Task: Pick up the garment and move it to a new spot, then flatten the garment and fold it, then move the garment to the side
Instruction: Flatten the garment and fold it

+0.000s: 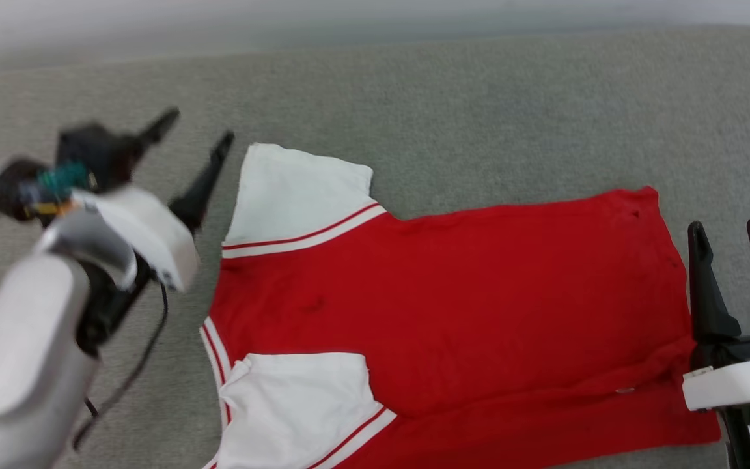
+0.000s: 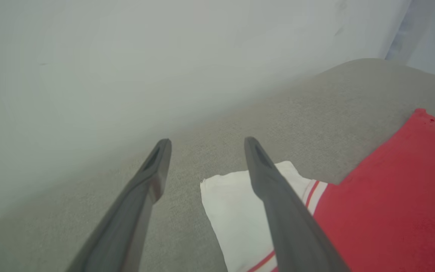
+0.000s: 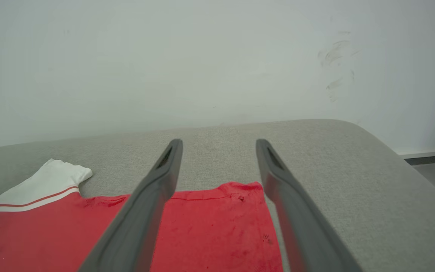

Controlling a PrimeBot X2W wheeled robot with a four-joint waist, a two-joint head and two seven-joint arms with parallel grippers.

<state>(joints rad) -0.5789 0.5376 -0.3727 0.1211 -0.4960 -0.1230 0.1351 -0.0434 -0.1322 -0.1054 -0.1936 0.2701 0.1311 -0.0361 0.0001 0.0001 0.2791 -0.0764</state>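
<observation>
The garment (image 1: 453,306) lies spread on the grey fabric surface (image 1: 479,98), collar end left and hem (image 1: 671,260) right. I judge flattening largely done and the fold next. The left claw (image 1: 198,129) is released and hovers just left of the far sleeve (image 1: 297,189); it should come down on that sleeve's outer edge. The right claw (image 1: 726,227), also released, sits at the hem's right edge and should take the hem. Both ends should rise together so the cloth does not skew. The upward side is plain red with no print visible. The sleeves are white with red-white trim, the near sleeve (image 1: 297,404) at the left, and faint creases run along the near edge.
</observation>
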